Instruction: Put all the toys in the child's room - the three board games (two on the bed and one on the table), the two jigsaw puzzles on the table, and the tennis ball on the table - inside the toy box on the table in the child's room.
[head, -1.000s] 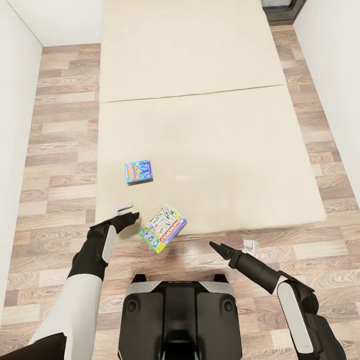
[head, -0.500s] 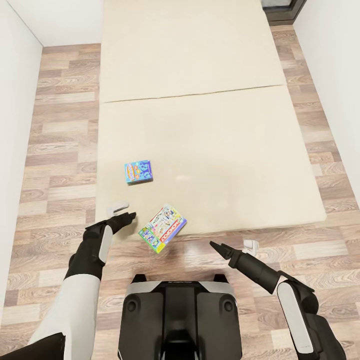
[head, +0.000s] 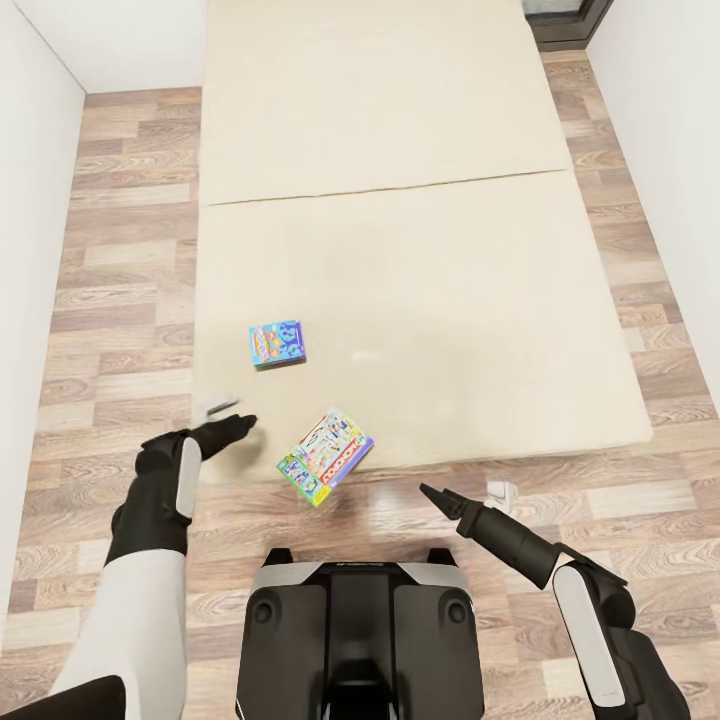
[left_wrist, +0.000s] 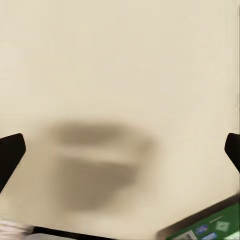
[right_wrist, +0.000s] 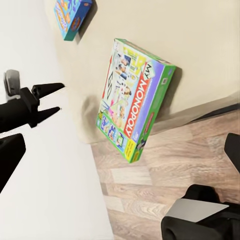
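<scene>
Two board games lie on the beige bed (head: 450, 300). The blue one (head: 276, 344) rests flat near the bed's left side. The green Monopoly box (head: 325, 455) overhangs the bed's front edge, also seen close up (right_wrist: 135, 105) with the blue box (right_wrist: 72, 15) beyond it. My left gripper (head: 245, 411) hovers open over the bed's near-left corner, left of the Monopoly box and apart from it; its wrist view looks at bare mattress with a green box corner (left_wrist: 210, 227). My right gripper (head: 460, 490) is open over the floor, right of the Monopoly box. The toy box and table are out of view.
Wood-plank floor (head: 120, 300) runs along both sides of the bed, with white walls (head: 30, 200) close on the left and right. My dark base (head: 360, 640) stands just in front of the bed's front edge. A dark window frame (head: 570, 20) sits at the far right.
My left arm has drawn left and slightly up the picture, away from the Monopoly box, toward the bed's corner. The right arm and both boxes have stayed put.
</scene>
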